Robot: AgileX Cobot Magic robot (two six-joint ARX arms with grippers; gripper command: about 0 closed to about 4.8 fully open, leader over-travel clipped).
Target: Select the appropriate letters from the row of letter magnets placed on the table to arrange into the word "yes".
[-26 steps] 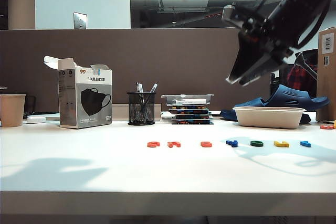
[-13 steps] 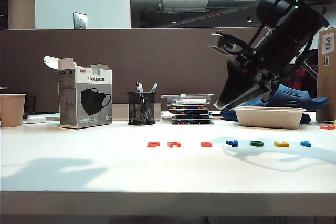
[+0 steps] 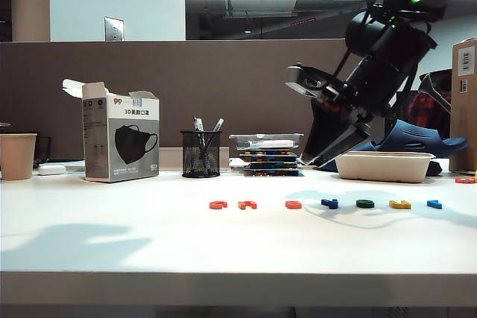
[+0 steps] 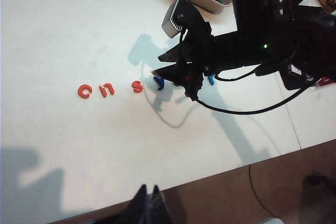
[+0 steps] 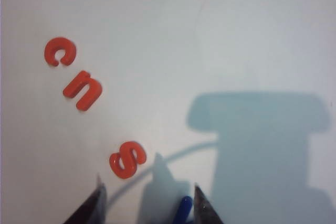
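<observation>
Right gripper (image 3: 317, 160): jaws apart, empty, above dark blue Y (image 3: 329, 202), to the right of S (image 5: 127, 159), lined up to grasp.
Left gripper (image 4: 148, 203): fingertips together, parked aside.

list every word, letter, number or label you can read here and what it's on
"99" and "3D": white cardboard face-mask box; the remaining print is too small to read.
"c", "n", "s": three orange-red plastic letter magnets, c, n, s, lying on the white table.
Barcode label: brown cardboard box, digits unreadable.
Dark blue magnet: mostly hidden between the open right tool fingers, unreadable.
</observation>
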